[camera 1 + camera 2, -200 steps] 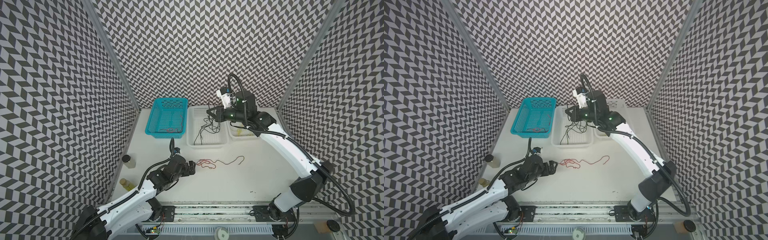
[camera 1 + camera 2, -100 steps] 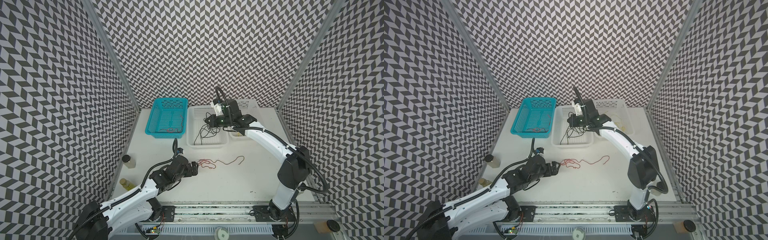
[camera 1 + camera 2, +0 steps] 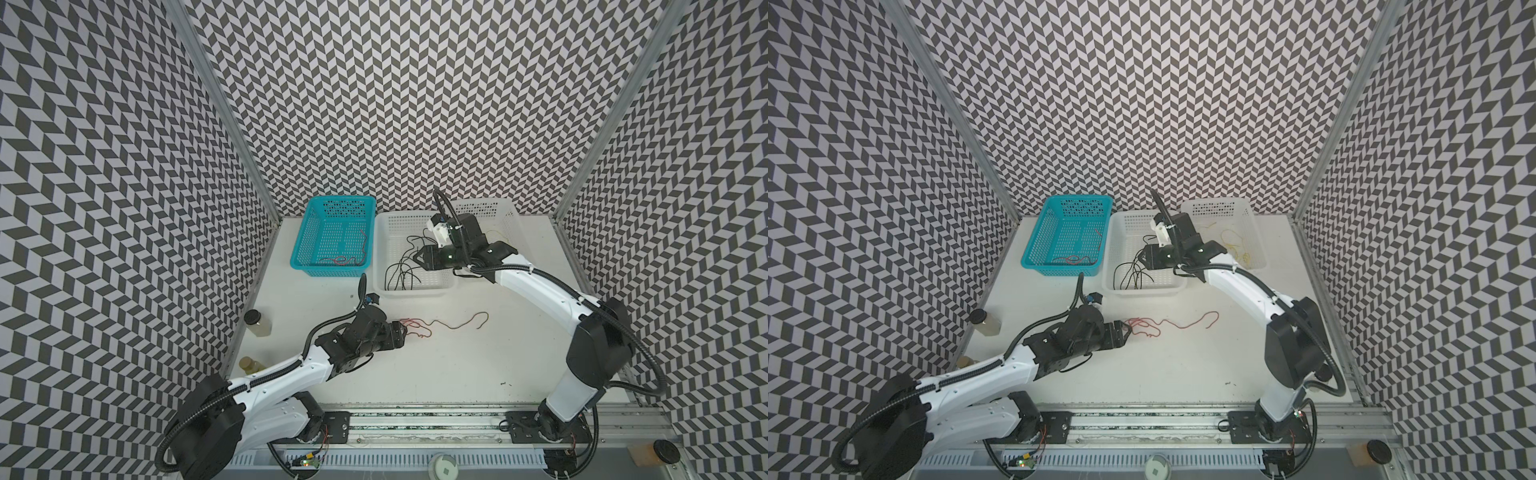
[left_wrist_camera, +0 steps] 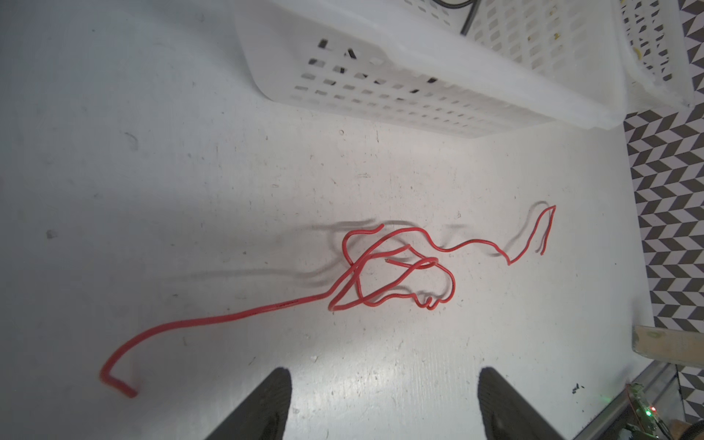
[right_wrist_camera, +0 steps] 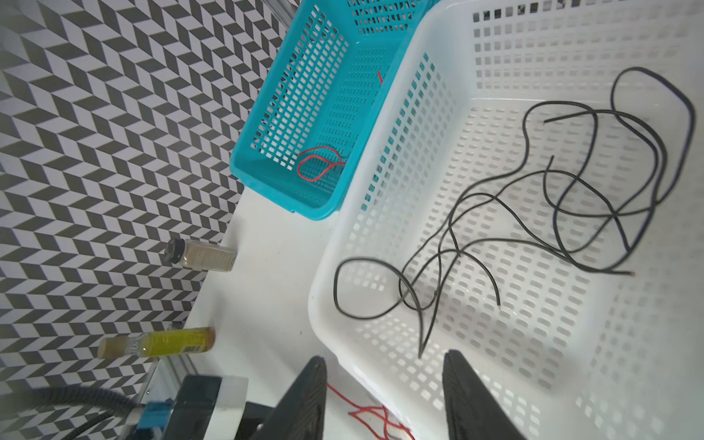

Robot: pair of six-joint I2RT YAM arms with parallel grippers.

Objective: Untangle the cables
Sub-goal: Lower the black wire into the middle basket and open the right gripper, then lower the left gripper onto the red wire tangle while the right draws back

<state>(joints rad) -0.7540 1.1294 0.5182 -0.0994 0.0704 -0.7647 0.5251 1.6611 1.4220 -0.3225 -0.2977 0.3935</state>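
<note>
A tangle of red cables [image 3: 419, 328] [image 3: 1148, 328] [image 4: 381, 274] lies on the white table. My left gripper [image 3: 405, 332] [image 4: 384, 384] sits low at the tangle's left end, open, with only bare table between its fingers. Several black cables [image 3: 401, 272] [image 3: 1129, 276] [image 5: 533, 213] lie loose in the middle white basket [image 3: 411, 293]. My right gripper [image 3: 419, 259] [image 5: 384, 360] hovers over that basket, open and holding nothing. A red cable [image 3: 345, 259] lies in the blue basket [image 3: 324, 272]. Yellow cables [image 3: 1233, 245] lie in the right white basket.
Two small bottles [image 3: 257, 324] [image 3: 249, 365] stand at the table's left edge, near the wall. The three baskets line the back of the table. A metal rail [image 3: 415, 424] runs along the front edge.
My right gripper has opened over the middle basket, and the black cables it held now lie in it. My left gripper has edged toward the red tangle, its jaws slightly narrower.
</note>
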